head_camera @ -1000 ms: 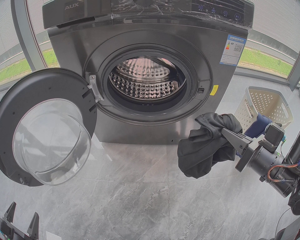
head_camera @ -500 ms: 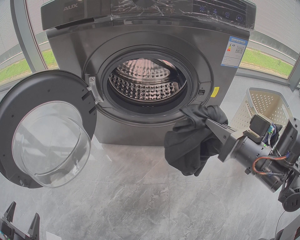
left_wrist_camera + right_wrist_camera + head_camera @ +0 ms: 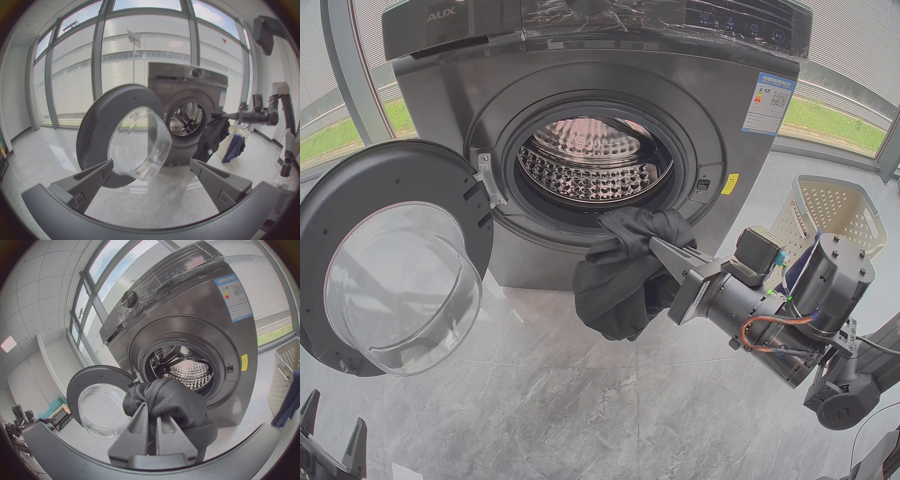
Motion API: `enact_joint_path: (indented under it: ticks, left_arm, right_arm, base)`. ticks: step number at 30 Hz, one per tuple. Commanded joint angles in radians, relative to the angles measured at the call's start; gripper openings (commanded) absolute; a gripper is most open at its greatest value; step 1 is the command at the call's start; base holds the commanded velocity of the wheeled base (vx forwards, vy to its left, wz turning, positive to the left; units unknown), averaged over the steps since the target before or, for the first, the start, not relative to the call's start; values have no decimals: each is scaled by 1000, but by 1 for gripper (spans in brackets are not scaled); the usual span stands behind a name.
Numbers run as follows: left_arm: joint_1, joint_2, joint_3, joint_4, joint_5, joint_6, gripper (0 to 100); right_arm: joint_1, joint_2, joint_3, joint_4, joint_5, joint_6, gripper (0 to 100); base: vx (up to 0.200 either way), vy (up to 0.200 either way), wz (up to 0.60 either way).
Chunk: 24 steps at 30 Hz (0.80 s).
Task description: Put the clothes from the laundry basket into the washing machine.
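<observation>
Head view: the right end effector (image 3: 659, 244) is clamped shut on a bunched dark garment (image 3: 615, 278). Over the past second the arm has carried it left, from just beside the laundry basket (image 3: 839, 206) at the right to the lower lip of the drum opening (image 3: 594, 165) of the washing machine (image 3: 444, 94). The top of the bundle now overlaps that lip, while the rest hangs below it, clear of the floor (image 3: 581, 400). By my reading the carry is nearly finished. Pushing the cloth into the drum and letting go are not yet done. The round door (image 3: 394, 250) stands swung wide open to the left. The left end effector (image 3: 331, 431) waits low at the near left.

Left wrist view: the left end effector is spread open and holds nothing. Far off, a blue garment (image 3: 234, 148) droops over the basket's rim, so at least one more piece remains.

Right wrist view: both fingers pinch the mesh-textured dark cloth directly in front of the shiny drum.

The floor is pale grey, glossy, marble-patterned tile. Tall windows (image 3: 78, 62) wrap the room behind the machine, with grass outside.
</observation>
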Motion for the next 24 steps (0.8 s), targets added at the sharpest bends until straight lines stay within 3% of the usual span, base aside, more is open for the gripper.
enact_joint_path:
  ticks: [1, 3, 11, 16, 24]
  left_arm:
    - [-1, 63, -70, 34, -146, -3, 100]
    - [-3, 81, -39, 41, -224, -7, 100]
    - [0, 247, -25, -2, -416, -12, 100]
    - [-12, 400, -27, -103, -431, -1, 100]
    - [-124, 746, -24, -356, -436, 2, 100]
  right_arm:
    - [10, 104, -76, -23, 0, -8, 0]
    - [9, 119, -104, -43, 0, -11, 0]
    - [1, 131, -191, -27, 0, -14, 0]
    - [-7, 153, -234, -27, 0, -14, 0]
    - [-39, 170, -289, -6, 24, -37, 0]
  base:
    - [0, 0, 0]
    - [0, 0, 0]
    - [0, 0, 0]
    - [0, 0, 0]
    - [0, 0, 0]
